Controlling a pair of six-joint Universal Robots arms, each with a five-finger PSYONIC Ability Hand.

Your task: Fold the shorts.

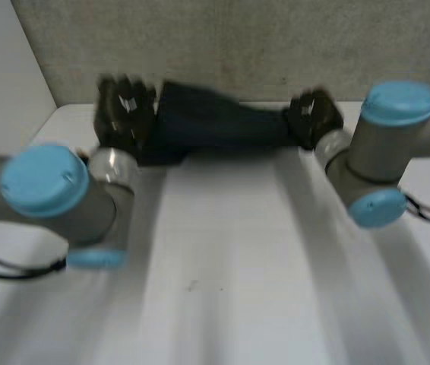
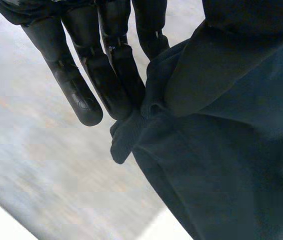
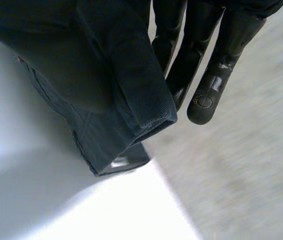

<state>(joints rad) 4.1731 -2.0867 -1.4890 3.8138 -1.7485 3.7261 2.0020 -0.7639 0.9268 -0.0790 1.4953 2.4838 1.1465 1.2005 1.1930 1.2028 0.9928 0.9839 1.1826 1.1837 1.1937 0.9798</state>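
- White bench (image 1: 230, 266), grey wall (image 1: 238, 46) behind it. Where are the shorts (image 1: 215, 122)?
- At the far side of the bench, close to the wall, stretched in a dark band between the two hands. The left hand (image 1: 124, 110) has one end and the right hand (image 1: 315, 115) has the other.
- Do the hands really hold the cloth?
- I think yes. In the left wrist view the fingers (image 2: 106, 75) are straight, and an edge of the cloth sits pinched against them on the thumb side. In the right wrist view it is the same: straight fingers (image 3: 206, 80), with a hem clamped beside them and the rest hanging below.
- Does the cloth touch the bench?
- It seems lifted, but I cannot tell if the lowest part touches.
- Which step is this, in your opinion?
- Probably the cloth is being carried or spread for a fold.
- How to do it well?
- Both hands should stay at equal height and keep a light tension, so the band has no sag or twist. Bring the cloth down flat toward the middle of the bench. Neither pinch should loosen until the cloth lies flat, because each grip is near an edge and could slip.
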